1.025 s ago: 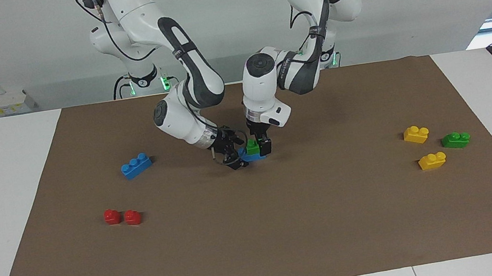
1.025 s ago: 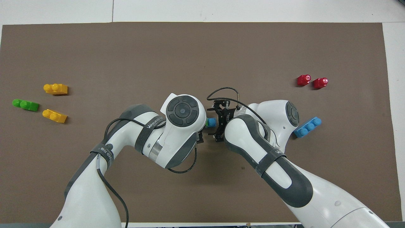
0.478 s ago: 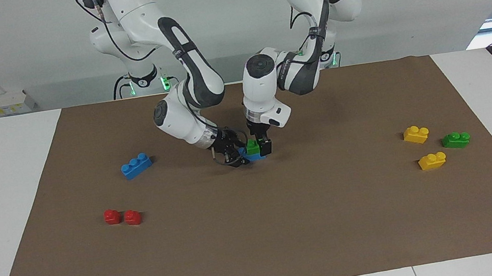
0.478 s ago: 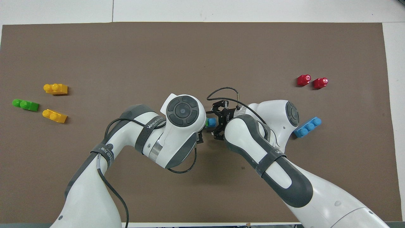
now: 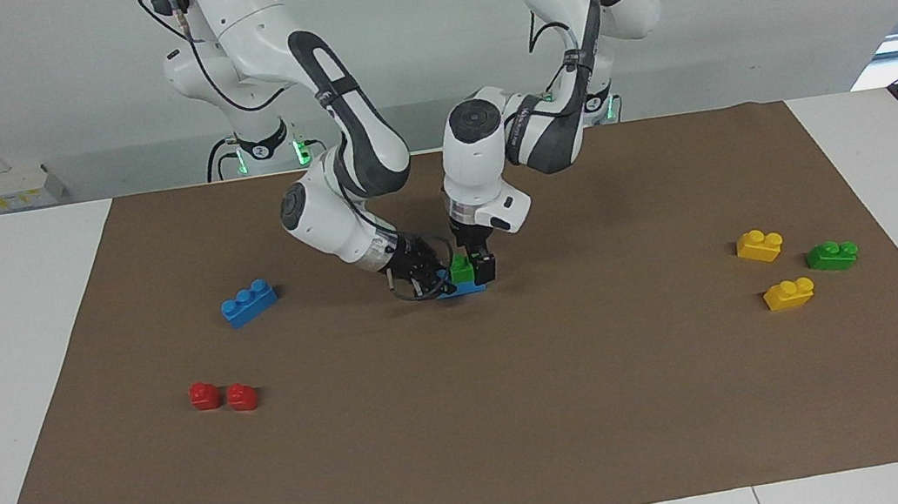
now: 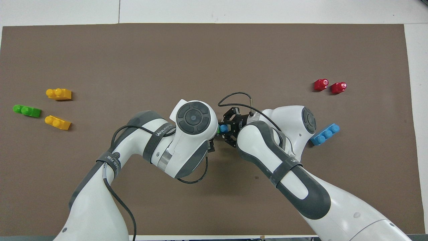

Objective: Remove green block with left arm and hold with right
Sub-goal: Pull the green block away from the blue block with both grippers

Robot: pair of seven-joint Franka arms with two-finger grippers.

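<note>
Look at the middle of the frame: the green block point(image 5: 461, 269) sits on one end of a blue brick point(image 5: 467, 287) on the brown mat point(image 5: 525, 417). Your right gripper point(image 5: 434, 280) comes in low from the frame's left in the facing view and has clamped shut on the bare end of that blue brick. Your left gripper point(image 5: 476, 267) points straight down onto the green block with its fingers spread wide on either side of it, so it is not pinching yet.

Elsewhere you can see a second blue brick point(image 5: 248, 303) at centre left, two red pieces point(image 5: 223, 395) at lower left, and two yellow bricks point(image 5: 759, 245) with a dark green brick point(image 5: 832, 255) at centre right.
</note>
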